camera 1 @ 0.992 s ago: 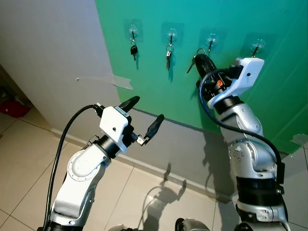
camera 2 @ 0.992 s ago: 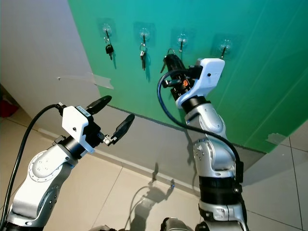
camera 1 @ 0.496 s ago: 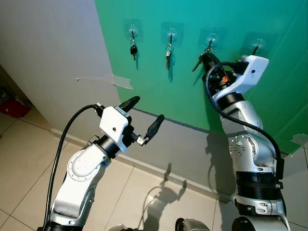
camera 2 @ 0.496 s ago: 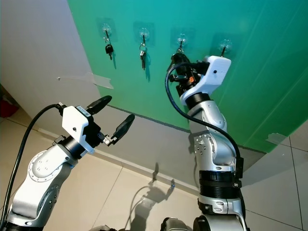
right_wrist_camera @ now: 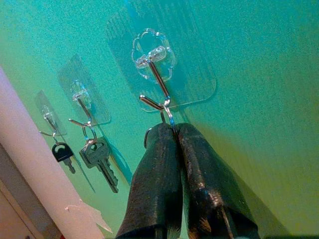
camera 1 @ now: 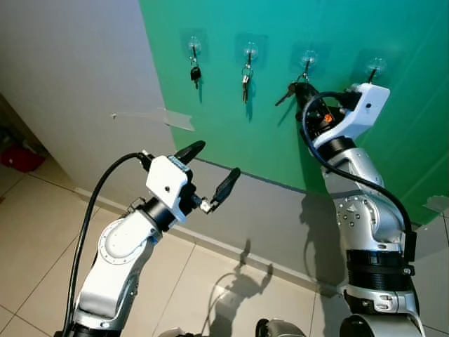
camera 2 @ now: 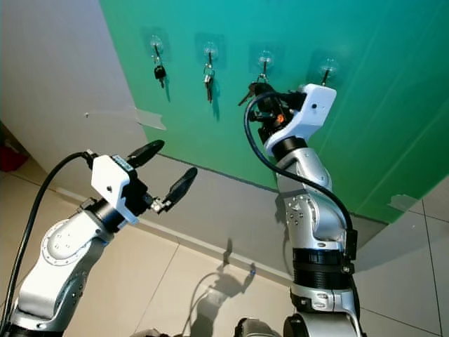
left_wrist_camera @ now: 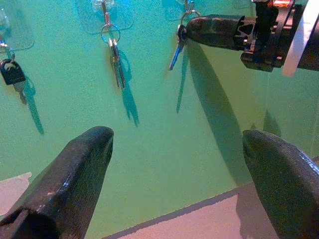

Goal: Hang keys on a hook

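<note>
- you are at the hanging step itself: your right gripper (right_wrist_camera: 172, 130) is raised to the third hook (right_wrist_camera: 158, 89) on the green wall (camera 1: 280, 154), fingers pressed together on the key ring (right_wrist_camera: 168, 117).
- in the right wrist view the ring sits in the hook's lower curl; the wire has passed through the ring.
- the keys (left_wrist_camera: 175, 50) hang from the fingertips just below that hook, a blue-looking blade angled down against the wall, as the left wrist view shows.
- the two hooks on the left are already taken: a black-headed key (camera 1: 195, 73) on the first, a silver bunch (camera 1: 245, 75) on the second. the fourth hook (camera 1: 374, 69), beside the right wrist housing, looks bare.
- your left gripper (camera 1: 208, 170) hovers low, well away from the wall, fingers wide apart and holding nothing.
- judged from this, the task is close to done but not finished.
- the next move calls for parting the fingers to let the keys go, now that the ring is over the hook's tip, then backing away.
- let go now and the keys likely stay on the hook.
</note>
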{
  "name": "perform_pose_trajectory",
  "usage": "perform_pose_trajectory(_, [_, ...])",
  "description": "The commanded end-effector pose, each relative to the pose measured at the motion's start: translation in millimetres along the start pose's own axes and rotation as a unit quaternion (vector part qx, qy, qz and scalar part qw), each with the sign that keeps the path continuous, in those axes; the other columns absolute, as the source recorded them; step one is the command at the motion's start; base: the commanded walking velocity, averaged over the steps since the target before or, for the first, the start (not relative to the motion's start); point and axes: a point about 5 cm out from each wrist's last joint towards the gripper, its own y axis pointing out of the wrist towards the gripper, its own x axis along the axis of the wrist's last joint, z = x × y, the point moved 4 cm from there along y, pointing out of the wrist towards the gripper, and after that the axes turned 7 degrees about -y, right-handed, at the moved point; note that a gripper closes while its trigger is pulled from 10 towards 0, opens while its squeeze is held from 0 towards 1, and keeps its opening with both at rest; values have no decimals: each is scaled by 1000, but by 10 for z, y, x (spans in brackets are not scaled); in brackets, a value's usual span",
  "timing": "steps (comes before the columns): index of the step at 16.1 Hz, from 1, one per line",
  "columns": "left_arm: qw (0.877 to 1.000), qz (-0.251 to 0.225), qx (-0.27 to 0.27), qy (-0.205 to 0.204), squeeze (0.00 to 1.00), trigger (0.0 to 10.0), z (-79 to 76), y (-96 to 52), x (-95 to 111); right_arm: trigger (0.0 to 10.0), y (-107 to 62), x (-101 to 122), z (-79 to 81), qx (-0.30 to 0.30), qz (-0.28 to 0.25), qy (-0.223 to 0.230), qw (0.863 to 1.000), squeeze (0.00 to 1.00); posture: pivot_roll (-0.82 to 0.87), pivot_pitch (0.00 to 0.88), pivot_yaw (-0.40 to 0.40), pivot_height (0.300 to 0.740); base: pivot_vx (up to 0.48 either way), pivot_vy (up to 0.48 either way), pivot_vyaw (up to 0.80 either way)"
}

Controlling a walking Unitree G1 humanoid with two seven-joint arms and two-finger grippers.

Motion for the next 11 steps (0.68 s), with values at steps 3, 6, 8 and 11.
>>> perform_pose_trajectory(3, [999, -35, -14, -5, 0, 10000, -32, 34, 184, 10000, -55, -238, -56, -16, 52, -1, 999, 0, -77, 53, 50, 740, 0, 0, 0])
perform_pose_trajectory(6, [999, -39, -17, -6, 0, 10000, -40, 53, 201, 10000, -53, -199, -58, -15, 44, -2, 999, 1000, -81, 49, 47, 740, 0, 0, 0])
perform_pose_trajectory(8, [999, -39, -18, -7, 0, 10000, -38, 63, 198, 10000, -41, -158, -43, -9, 35, 0, 999, 1000, -82, 55, 49, 740, 0, 0, 0])
perform_pose_trajectory(11, [999, -34, -10, -2, 0, 10000, 3, 69, 176, 10000, -53, -118, -15, 0, 22, 5, 1000, 1000, -86, 46, 51, 740, 0, 0, 0])
